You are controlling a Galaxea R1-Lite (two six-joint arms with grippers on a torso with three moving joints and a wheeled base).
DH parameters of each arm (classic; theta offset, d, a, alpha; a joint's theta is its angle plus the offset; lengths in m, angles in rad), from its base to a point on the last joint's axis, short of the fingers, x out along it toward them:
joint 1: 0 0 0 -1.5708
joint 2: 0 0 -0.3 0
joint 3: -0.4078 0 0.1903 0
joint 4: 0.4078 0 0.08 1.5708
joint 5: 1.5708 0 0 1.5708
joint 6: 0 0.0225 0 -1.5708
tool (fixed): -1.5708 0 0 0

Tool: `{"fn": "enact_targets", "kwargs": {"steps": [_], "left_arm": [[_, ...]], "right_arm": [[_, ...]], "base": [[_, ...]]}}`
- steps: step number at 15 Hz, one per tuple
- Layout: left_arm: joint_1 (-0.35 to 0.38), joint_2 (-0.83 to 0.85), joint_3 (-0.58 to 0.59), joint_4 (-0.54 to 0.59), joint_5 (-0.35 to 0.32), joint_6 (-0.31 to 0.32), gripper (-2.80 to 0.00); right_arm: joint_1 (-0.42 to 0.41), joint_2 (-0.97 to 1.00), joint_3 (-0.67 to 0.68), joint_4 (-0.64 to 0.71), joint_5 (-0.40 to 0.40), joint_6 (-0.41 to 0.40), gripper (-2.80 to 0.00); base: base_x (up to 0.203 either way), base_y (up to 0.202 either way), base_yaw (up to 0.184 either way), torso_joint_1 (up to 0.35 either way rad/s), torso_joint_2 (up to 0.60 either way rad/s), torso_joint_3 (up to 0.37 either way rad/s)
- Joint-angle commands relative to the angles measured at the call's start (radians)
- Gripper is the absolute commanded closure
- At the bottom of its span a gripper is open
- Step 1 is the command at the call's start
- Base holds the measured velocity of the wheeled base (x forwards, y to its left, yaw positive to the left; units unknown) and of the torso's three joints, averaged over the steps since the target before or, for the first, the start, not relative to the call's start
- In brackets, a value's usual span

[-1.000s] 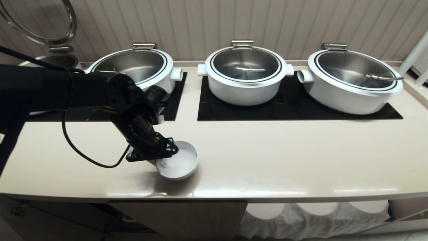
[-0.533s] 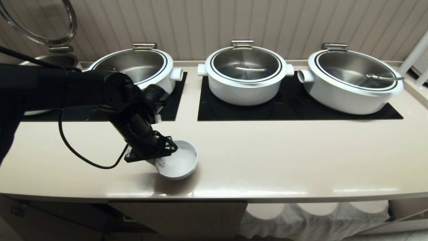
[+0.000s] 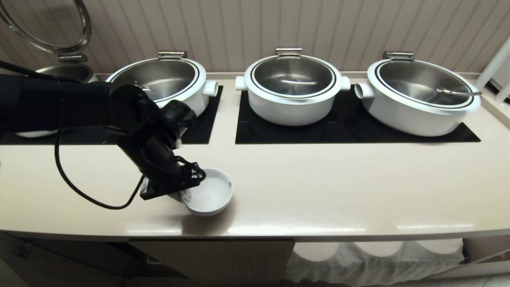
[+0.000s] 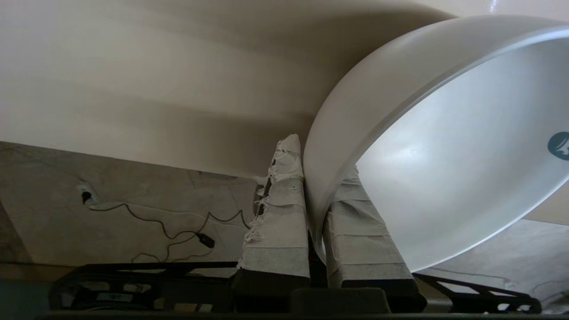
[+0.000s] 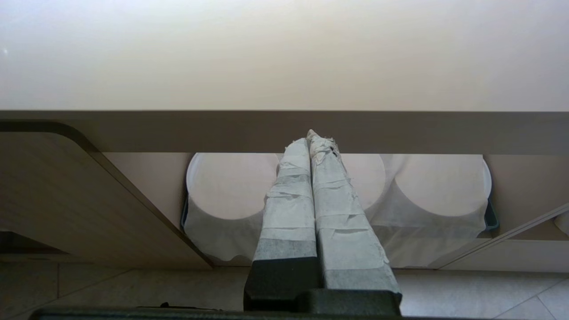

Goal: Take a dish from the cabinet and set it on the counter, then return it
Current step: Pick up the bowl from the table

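Your left gripper (image 3: pixel 184 194) is clamped on the near-left rim of the dish (image 3: pixel 209 193), at about eight o'clock on the bowl as the head camera sees it. In the left wrist view the two taped fingers (image 4: pixel 284 213) pinch the bowl's wall between them, one pad on the outside and one on the inside of the dish (image 4: pixel 444 146). The bowl sits tilted in that grip, its mouth turned up and toward three o'clock. You cannot tell whether its base touches the surface.

The dish is over the front strip of the counter (image 3: pixel 338 187), close to the front edge, roughly at seven o'clock from the middle pot (image 3: pixel 293 89). Your left arm reaches in from nine o'clock, crossing in front of the left pot (image 3: pixel 163 79). A third pot (image 3: pixel 418 93) stands at two o'clock with a ladle (image 3: pixel 454 92) resting in it. All three sit on the black glass panels (image 3: pixel 350 127) along the back.

Your right gripper (image 5: pixel 313 146) hangs below the counter's front edge with its taped fingers pressed together, holding nothing. It points at the open cabinet (image 5: pixel 89 200), where white plates (image 5: pixel 426 186) under a thin cloth (image 5: pixel 222 240) line the shelf.
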Motion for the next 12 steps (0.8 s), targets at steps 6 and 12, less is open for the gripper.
{"fn": "enact_targets", "kwargs": {"steps": [6,12], "left_arm": [[0.001,-0.064,0.006,0.005,-0.054,-0.124,0.00],[-0.003,-0.207,0.180,-0.050,-0.076,-0.140,0.00]], "right_arm": [[0.000,0.000,0.000,-0.001,0.000,0.000,0.00],[0.000,0.000,0.000,0.000,0.000,0.000,0.00]], "base": [[0.000,0.000,0.000,0.000,0.00,0.000],[0.000,0.000,0.000,0.000,0.00,0.000]]}}
